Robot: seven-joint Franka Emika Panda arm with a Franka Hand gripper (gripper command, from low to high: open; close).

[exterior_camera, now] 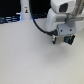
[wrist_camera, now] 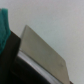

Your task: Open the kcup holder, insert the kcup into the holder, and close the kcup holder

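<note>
In the exterior view the white arm comes down at the upper right, and its gripper (exterior_camera: 62, 39) hangs just above the pale table. A small green patch (exterior_camera: 69, 41) shows at the gripper's tip, too blurred to say whether it is the kcup. The wrist view is filled by a black boxy edge (wrist_camera: 20, 70) with a pale flat face (wrist_camera: 44, 50), which looks like the kcup holder seen close up. A teal-green shape (wrist_camera: 4, 27) sits at the frame's border. The blur hides how the jaws stand.
A white bottle-like object (exterior_camera: 26, 8) stands at the back of the exterior view. Dark clutter (exterior_camera: 9, 20) lies along the back on the exterior view's left. A black cable (exterior_camera: 39, 25) loops from the arm.
</note>
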